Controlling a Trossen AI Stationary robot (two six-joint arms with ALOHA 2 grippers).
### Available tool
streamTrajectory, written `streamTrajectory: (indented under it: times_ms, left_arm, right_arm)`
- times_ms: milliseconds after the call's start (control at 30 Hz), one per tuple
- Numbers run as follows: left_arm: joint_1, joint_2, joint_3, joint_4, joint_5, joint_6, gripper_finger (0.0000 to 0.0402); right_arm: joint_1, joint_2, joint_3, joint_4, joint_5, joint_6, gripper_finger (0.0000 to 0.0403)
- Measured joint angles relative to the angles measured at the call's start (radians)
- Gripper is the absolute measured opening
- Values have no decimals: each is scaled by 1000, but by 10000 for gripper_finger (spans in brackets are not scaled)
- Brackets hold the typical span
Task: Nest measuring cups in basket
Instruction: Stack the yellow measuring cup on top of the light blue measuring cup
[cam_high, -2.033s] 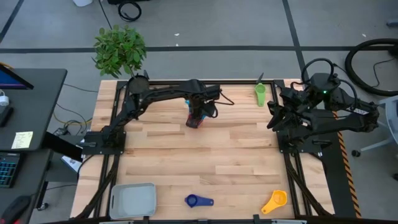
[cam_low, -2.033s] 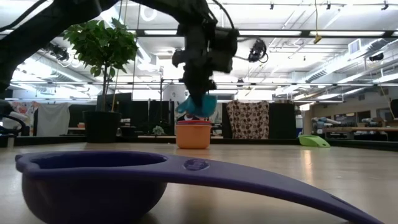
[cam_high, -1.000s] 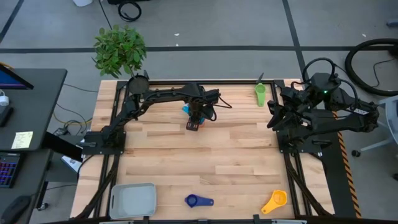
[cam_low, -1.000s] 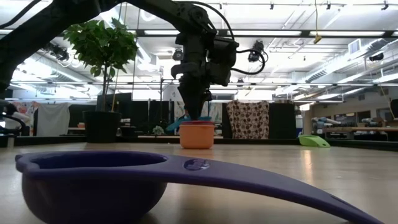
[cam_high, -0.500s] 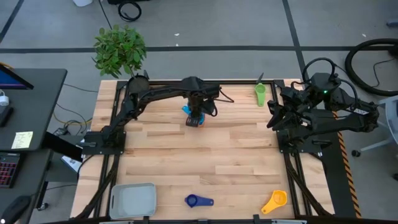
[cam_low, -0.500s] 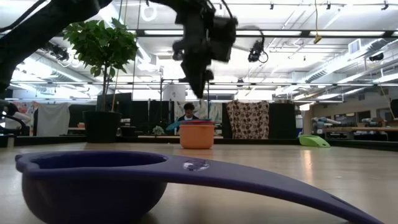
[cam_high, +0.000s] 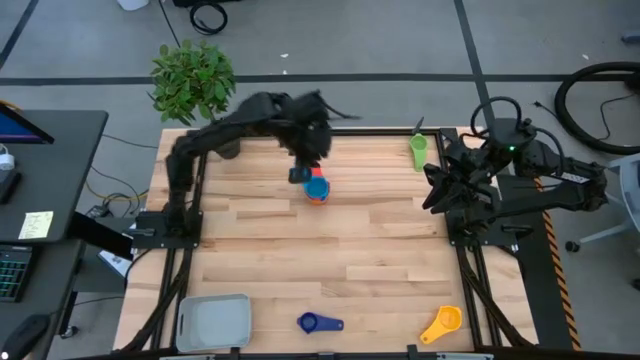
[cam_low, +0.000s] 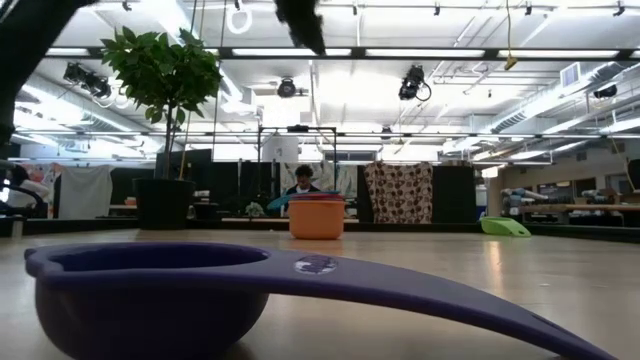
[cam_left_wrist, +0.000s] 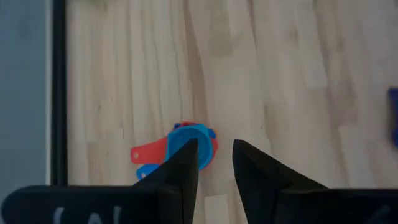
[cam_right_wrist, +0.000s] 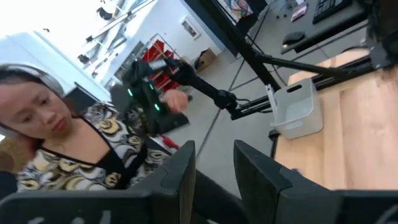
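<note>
A stack of measuring cups (cam_high: 316, 189) stands on the table at the far middle: a light blue one inside a red one inside an orange one (cam_low: 317, 217). In the left wrist view the stack (cam_left_wrist: 186, 148) lies below my fingers. My left gripper (cam_high: 312, 142) hangs open high above it (cam_left_wrist: 216, 144), nothing between its fingers. A green cup (cam_high: 418, 151) lies at the far right, a dark blue cup (cam_high: 318, 323) and a yellow cup (cam_high: 441, 323) at the near edge. The grey basket (cam_high: 213, 322) sits at the near left. My right gripper (cam_high: 432, 192) waits open at the right (cam_right_wrist: 214, 144).
A potted plant (cam_high: 192, 80) stands beyond the table's far left corner. The dark blue cup (cam_low: 150, 300) fills the foreground of the low view. A person (cam_right_wrist: 68, 149) shows in the right wrist view, off the table.
My left gripper, which stood with its fingers down at the stack, has risen steeply and now hangs high above it. The light blue cup has been set down into the red and orange cups, which have kept their place.
</note>
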Motion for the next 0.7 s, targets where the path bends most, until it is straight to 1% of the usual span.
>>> streamTrajectory:
  times_ms: [200,367,433,600,700]
  left_arm:
    - [22,-111,1,-10,22,-89,103]
    - [9,-177,0,-62,99,-100,103]
    - [-8,-187,0,-74,117,-120,103]
    - [-59,-186,-4,-133,119,-132,103]
    - [-83,-190,-47,-153,109,-175,103]
  right_arm:
    - [0,12,0,0,0,-111,114]
    - [0,6,0,0,-26,-162,114]
    - [1,5,0,0,-47,-178,114]
    - [14,-3,0,-22,-77,-251,114]
    - [26,-9,0,-78,-78,-273,114]
